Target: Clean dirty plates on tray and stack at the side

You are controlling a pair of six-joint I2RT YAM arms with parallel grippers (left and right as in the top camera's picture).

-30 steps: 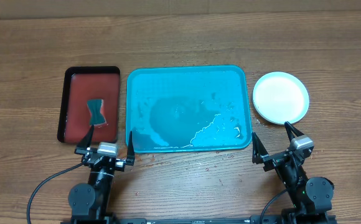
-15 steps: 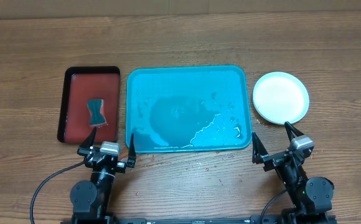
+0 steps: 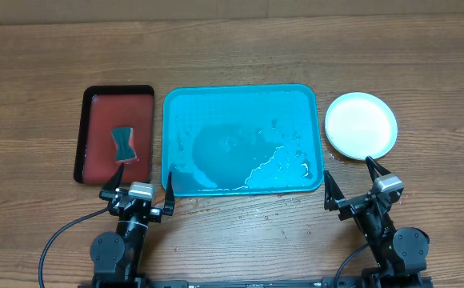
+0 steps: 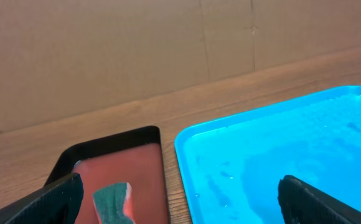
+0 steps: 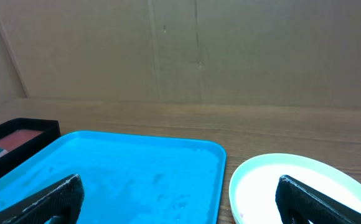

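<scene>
**A:** Status on the claws?

**B:** Left gripper (image 3: 138, 186) is spread wide and empty. Right gripper (image 3: 352, 181) is the same. Both are raised above the near edge of the table (image 3: 240, 40).

**A:** Where are the plates?

**B:** None on the turquoise tray (image 3: 240, 89), which lies ahead of both claws: to the right of the left one, to the left of the right one. A white plate (image 3: 361, 124) sits on the table just ahead of the right gripper, clear of the tray's right rim. The right wrist view shows a pale cyan edge at its rim, so it's probably the top of a stack. Can't count what's under it.

**A:** So which step are we on?

**B:** Looks like the end. Plates are off the tray and set at the side. The sponge (image 3: 122, 144) lies in the black tray (image 3: 87, 104), just ahead of the left gripper.

**A:** Next move?

**B:** I'd judge none on the plates. At most, confirm the stack sits square.

**A:** Surface and room?

**B:** Wood-grain tabletop. Water (image 3: 274, 164) is pooled and beaded in the tray's near half. A few specks lie on the wood between the claws. Plain brown wall (image 5: 168, 50) behind.
</scene>
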